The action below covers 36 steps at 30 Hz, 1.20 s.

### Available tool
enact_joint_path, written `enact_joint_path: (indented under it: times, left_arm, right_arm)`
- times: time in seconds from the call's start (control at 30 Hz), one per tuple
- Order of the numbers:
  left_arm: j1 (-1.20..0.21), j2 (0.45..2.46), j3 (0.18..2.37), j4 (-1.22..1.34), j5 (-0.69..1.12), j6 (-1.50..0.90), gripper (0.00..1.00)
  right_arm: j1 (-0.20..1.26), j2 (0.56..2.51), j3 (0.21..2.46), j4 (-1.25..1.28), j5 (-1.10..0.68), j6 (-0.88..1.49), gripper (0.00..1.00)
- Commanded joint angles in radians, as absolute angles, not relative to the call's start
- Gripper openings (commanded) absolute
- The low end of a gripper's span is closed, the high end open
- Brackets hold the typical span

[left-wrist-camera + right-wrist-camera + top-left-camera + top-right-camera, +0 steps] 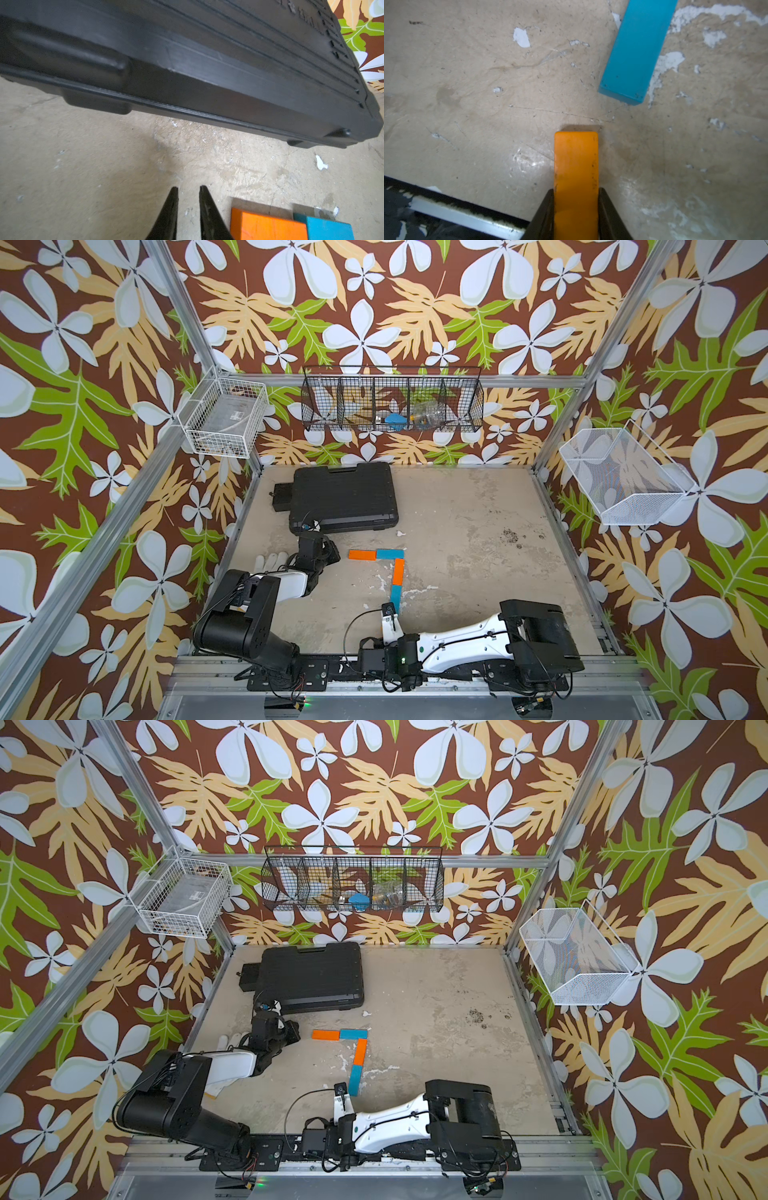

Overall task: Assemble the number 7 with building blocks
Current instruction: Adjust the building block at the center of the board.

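Now the right tool is clenched on 1 orange block, pinching its 2 long sides. The block's free end points toward the near end of the lower blue block but is apart from it. On the desk 4 blocks lie as an unfinished number 7. The top orange block and top blue block run end to end across. The middle orange block and the lower blue block run down toward the robot. The left tool is almost fully closed and grasps nothing. It sits just beside the top orange block's outer end, in front of a black case.
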<state>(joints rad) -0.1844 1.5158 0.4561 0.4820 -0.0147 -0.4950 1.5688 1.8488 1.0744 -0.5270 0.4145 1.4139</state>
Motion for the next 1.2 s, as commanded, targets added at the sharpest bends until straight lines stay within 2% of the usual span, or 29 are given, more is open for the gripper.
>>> enact_joint_path:
  times: [0.0, 0.27, 1.17]
  left_arm:
    - [-0.181, 1.512, 0.456, 0.476, -0.016, -0.491, 0.22]
    - [-0.182, 1.510, 0.452, 0.476, -0.018, -0.492, 0.22]
    - [-0.180, 1.528, 0.463, 0.479, -0.007, -0.499, 0.22]
  right_arm:
    - [1.578, 1.810, 1.057, -0.615, 0.349, 1.504, 0.08]
    - [1.580, 1.684, 0.978, -0.584, 0.384, 1.565, 0.09]
    - [1.496, 1.799, 1.020, -0.498, 0.344, 1.534, 0.14]
